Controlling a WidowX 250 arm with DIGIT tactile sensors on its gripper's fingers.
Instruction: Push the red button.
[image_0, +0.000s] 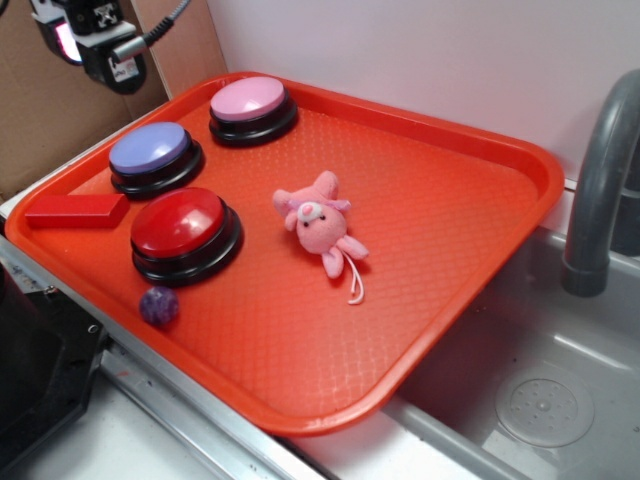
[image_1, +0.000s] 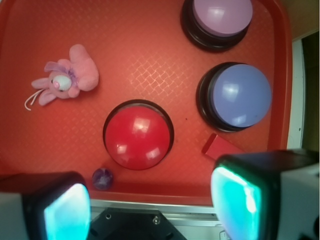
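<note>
On the orange tray (image_0: 470, 260), the red button (image_0: 180, 225) is sitting untouched. Above it, the gripper (image_1: 150, 200) is hovering with jaws spread apart, empty. No writing is showing on the tray.

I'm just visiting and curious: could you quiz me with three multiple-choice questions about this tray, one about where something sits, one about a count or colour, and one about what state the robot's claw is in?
1. What lies right beside the red button, near the tray's front edge?
A. a small purple ball
B. a yellow cup
C. a green spoon

2. How many domed buttons stand on the tray?
A. one
B. three
C. five

3. How does the gripper stand?
A. shut on the plush pig
B. pressing the red button down
C. open, above the tray, touching nothing

Answers:
1. A, the small purple ball sits next to the button's black base.
2. B, red, blue-purple and pink domes show.
3. C, the wrist view shows its two fingers wide apart with the tray far below, and the plush pig lies free.
</note>
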